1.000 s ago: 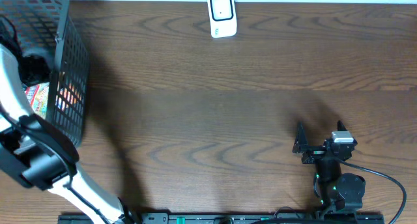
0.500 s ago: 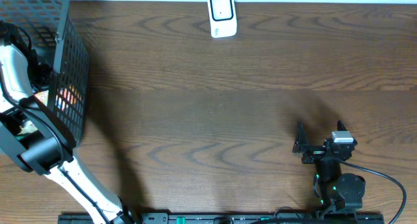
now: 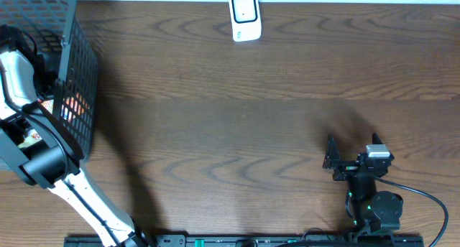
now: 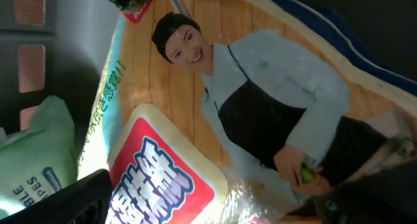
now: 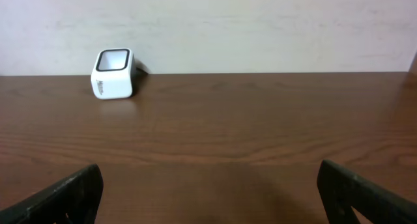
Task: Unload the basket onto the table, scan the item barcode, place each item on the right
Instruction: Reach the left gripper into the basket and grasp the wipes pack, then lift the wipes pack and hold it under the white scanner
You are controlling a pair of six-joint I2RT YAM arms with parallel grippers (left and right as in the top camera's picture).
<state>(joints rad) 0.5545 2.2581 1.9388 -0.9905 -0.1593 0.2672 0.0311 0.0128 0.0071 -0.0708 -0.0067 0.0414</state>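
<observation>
The item, a glossy packet [image 4: 260, 113] printed with a smiling man in an apron and a red label, lies in the grey mesh basket [image 3: 77, 57] at the table's left end. My left arm [image 3: 18, 71] reaches down into that basket. My left gripper [image 4: 215, 208] hovers close over the packet, open, one dark finger [image 4: 81, 198] at either lower corner of the wrist view. The white barcode scanner [image 3: 244, 17] stands at the far edge of the table, also in the right wrist view [image 5: 113, 73]. My right gripper [image 3: 352, 150] rests open near the front right, nothing between its fingers.
A pale green bag [image 4: 29, 152] lies beside the packet in the basket. Colourful packaging [image 3: 72, 107] shows through the basket's mesh. The dark wooden table [image 3: 230, 118] stretches between basket and right arm. A pale wall [image 5: 260, 22] rises behind the scanner.
My left arm has lowered its wrist deeper into the basket. The right arm has not moved.
</observation>
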